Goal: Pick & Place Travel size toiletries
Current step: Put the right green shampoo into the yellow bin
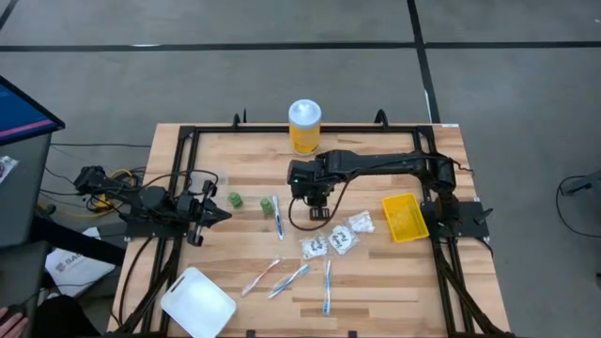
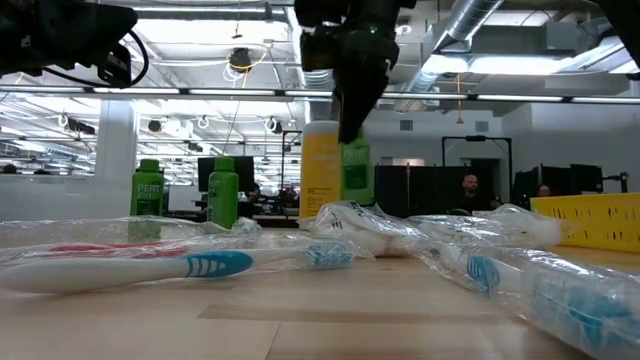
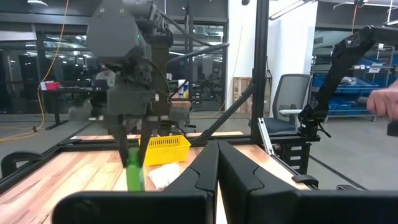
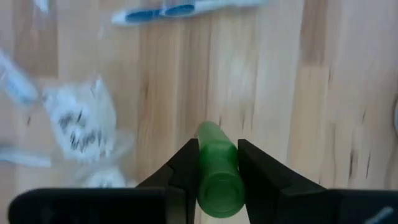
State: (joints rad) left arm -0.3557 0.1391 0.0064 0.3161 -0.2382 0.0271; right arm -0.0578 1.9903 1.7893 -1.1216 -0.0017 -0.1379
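One green bottle [image 4: 218,171] is clamped in the right gripper [image 4: 217,163], jaws closed on its sides, carried clear above the bench [image 1: 376,282] mid-surface. In the low view it hangs under the gripper in front of the yellow jar [image 2: 321,170].

Nearest the front edge: toothbrushes [image 1: 327,286] in clear wrap, fanned out, with a white lid [image 1: 198,302] at the front left corner. Just behind them sit three white packets [image 1: 340,239], close together. Further back on the left, two more green bottles [image 1: 235,200] and another toothbrush [image 1: 278,216]. Yellow bin [image 1: 405,217] is to the right of the packets, apparently empty, though I can't see its floor fully. Jar stands at the back edge.

Left gripper [image 1: 218,214] is parked at the left side, raised, jaws pressed together on nothing.

Judgement: this is the carry step, and the bin looks like the drop target.
- Keep the height until past the packets; they're crinkly and would drag if clipped.
- Travel right, centre over the bin, not its rim.
- Bottle is round and slick, gripped near one end, so no fast wrist turns.
- Lower inside the walls before releasing, or it could roll or bounce out.
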